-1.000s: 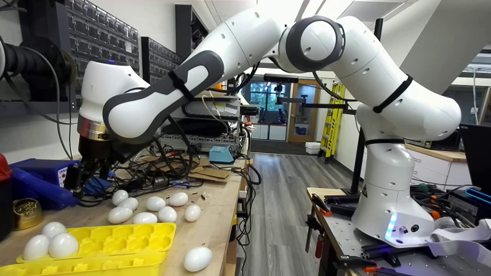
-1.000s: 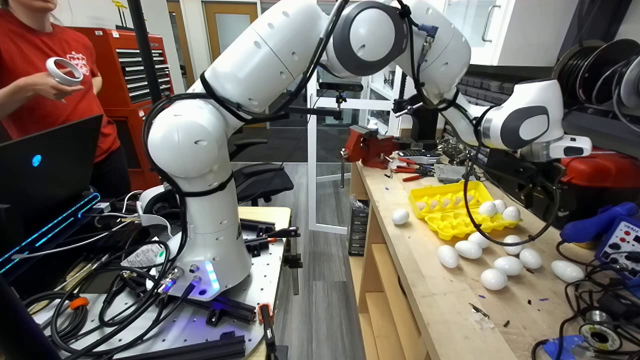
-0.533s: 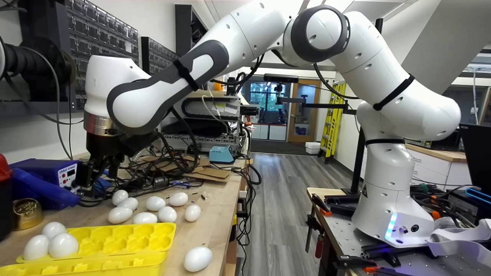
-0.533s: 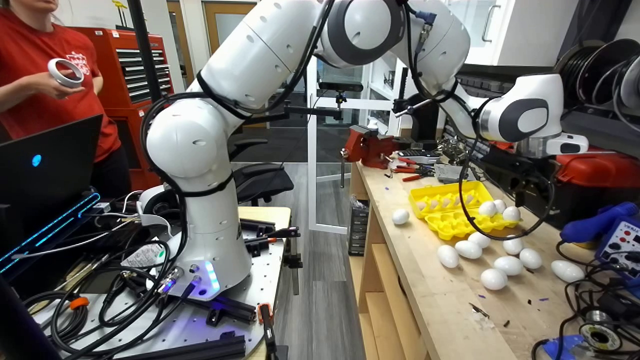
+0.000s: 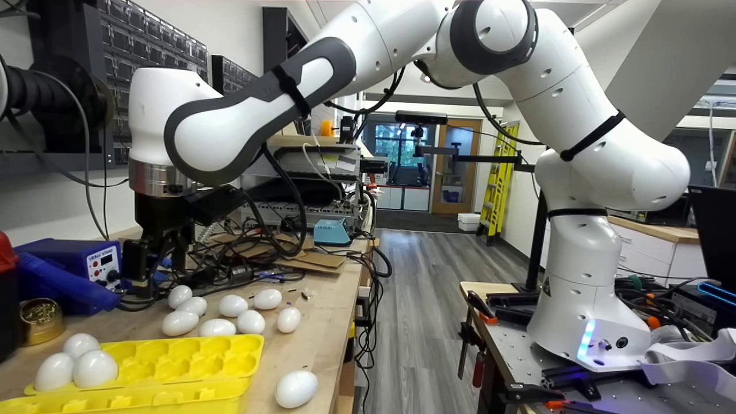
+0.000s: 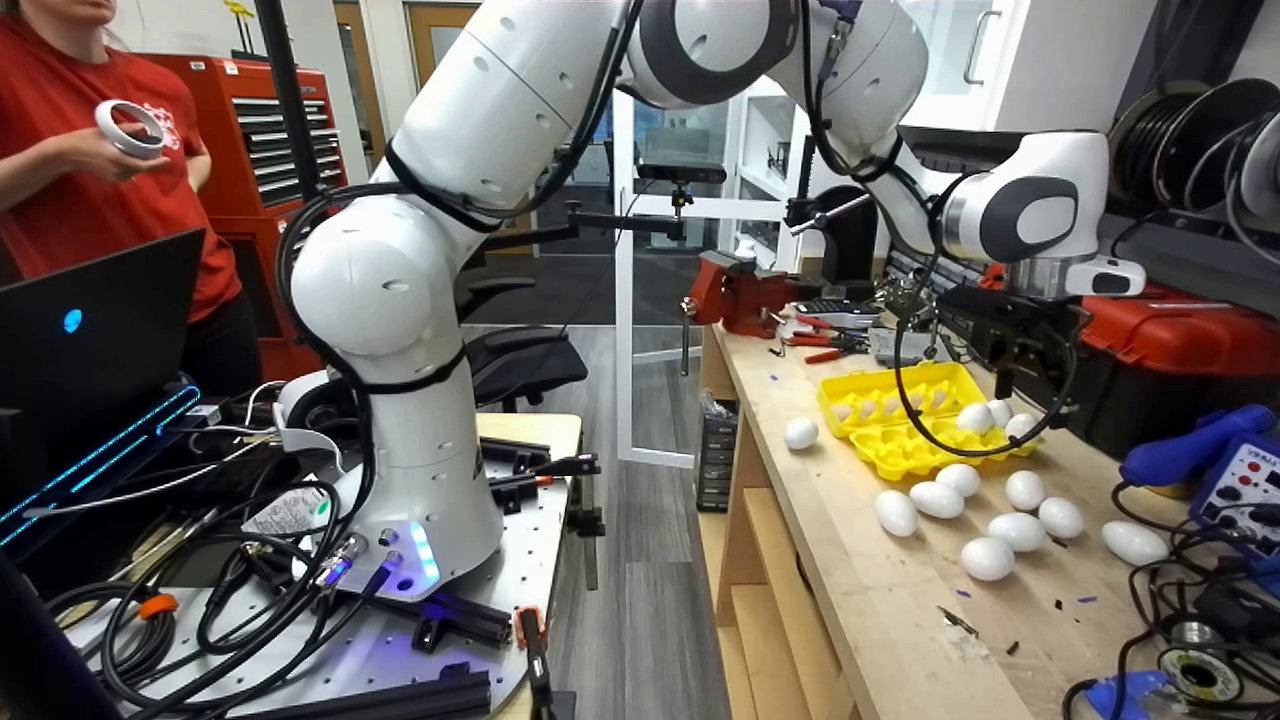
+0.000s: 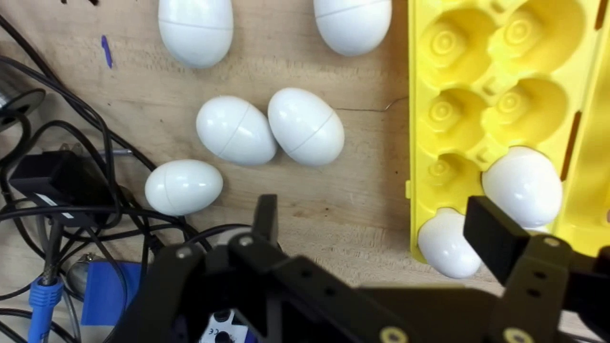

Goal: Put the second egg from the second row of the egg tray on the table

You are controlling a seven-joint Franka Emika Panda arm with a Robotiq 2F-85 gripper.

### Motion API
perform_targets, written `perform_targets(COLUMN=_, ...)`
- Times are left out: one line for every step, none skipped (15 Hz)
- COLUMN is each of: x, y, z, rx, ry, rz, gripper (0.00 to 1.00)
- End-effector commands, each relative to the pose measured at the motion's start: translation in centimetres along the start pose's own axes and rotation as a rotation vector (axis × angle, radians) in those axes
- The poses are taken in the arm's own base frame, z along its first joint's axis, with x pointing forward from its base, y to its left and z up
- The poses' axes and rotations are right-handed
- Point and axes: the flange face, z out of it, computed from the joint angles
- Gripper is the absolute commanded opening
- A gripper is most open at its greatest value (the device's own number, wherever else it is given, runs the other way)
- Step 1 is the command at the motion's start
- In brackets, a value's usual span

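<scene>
Currently, the gripper [image 7: 379,224] is held over the table [image 7: 352,200], fingers [image 7: 495,233] parted wide, nothing clamped. The target is taken to be the egg [image 7: 523,186] in the tray [image 7: 486,77], in the row along the lid [image 6: 860,385], second in from the end; row count can't be confirmed. It's crowded: the outer-row egg [image 7: 449,243] is diagonal to it, and the end egg [image 5: 54,371] sits just beside it, mostly hidden behind a finger in the wrist view. Approach is judged not done yet: a sideways shift over the tray is needed before descent. The fingers should be lined up across the tray, so that one is let down on the outer-row side and one on the lid side, without the lid being snagged. The egg should be centred first, then pinched lightly at its widest part, since slipping is suggested by the gloss. A straight lift is called for, so the neighbours aren't knocked. Release is best done low, with the egg touching the table and fingers eased apart, as rolling is likely; well apart from the loose eggs [image 7: 306,126] is preferred. Farther back, in an exterior view, a person [image 6: 110,225] is seen.
</scene>
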Motion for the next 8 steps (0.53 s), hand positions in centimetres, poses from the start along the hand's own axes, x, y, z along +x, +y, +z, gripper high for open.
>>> perform_targets(x=-1.8, y=-0.3, z=-2.5, rx=0.041, ry=-0.037, rz=-0.017, gripper=1.0)
perform_targets(x=-1.9, y=-0.7, z=-2.8, rx=0.05, ry=-0.036, rz=-0.019, gripper=1.0)
perform_targets(x=-2.0, y=-1.1, z=-2.9, rx=0.055, ry=-0.034, rz=-0.018, gripper=1.0)
perform_targets(x=-2.0, y=-1.7, z=-2.9, rx=0.064, ry=-0.031, rz=-0.019, gripper=1.0)
perform_targets(x=-2.0, y=-2.3, z=-2.9, rx=0.067, ry=-0.027, rz=-0.024, gripper=1.0)
perform_targets(x=-2.0, y=-2.8, z=-2.8, rx=0.067, ry=-0.024, rz=-0.031, gripper=1.0)
perform_targets(x=-2.0, y=-3.3, z=-2.6, rx=0.066, ry=-0.023, rz=-0.037, gripper=1.0)
perform_targets(x=-2.0, y=-3.8, z=-2.4, rx=0.066, ry=-0.021, rz=-0.042, gripper=1.0)
